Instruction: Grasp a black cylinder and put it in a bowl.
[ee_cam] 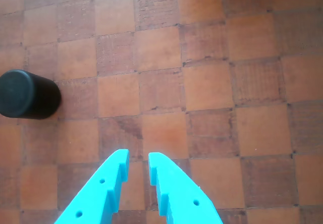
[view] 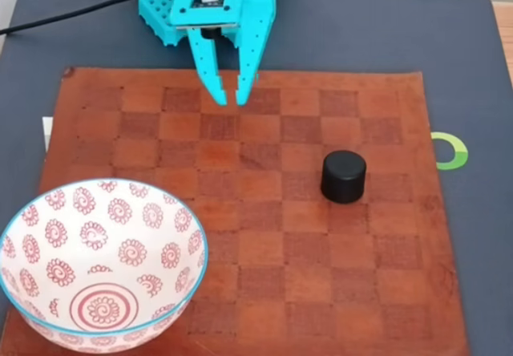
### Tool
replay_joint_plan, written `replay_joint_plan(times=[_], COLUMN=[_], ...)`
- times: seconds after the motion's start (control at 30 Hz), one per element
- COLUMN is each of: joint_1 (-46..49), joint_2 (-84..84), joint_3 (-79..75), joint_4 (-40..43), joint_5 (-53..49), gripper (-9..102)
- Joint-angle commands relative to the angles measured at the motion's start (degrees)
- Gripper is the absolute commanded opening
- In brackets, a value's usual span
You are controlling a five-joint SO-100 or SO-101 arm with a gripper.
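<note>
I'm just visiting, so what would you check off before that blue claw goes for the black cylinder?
1. Gripper carries nothing: ok.
2. Fingers parted wide enough for the black cylinder: not ok, only a narrow gap.
3. Cylinder upright on the checkered board, nothing touching it: ok.
4. Gripper lined up over the cylinder: not ok; in the wrist view it sits far to the left.
5. Bowl empty and ready: ok.
6. Path between gripper and cylinder free: ok.

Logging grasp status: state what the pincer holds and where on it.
Nothing is held. The pincer hangs nearly closed with nothing between its tips over the checkered board, well apart from the black cylinder.
</note>
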Motion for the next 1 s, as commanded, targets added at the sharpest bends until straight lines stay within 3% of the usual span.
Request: replay_joint_plan(times=[0.0, 0.37, 0.97], joint_1=[0.4, 1.5, -1.9], joint_2=[1.8, -0.8, -58.6], joint_3=[-4.7, -9.8, -42.8], joint_4=[1.1, 5.5, 5.2], joint_5=[0.4, 0.2, -0.2], gripper=[1, 1, 5])
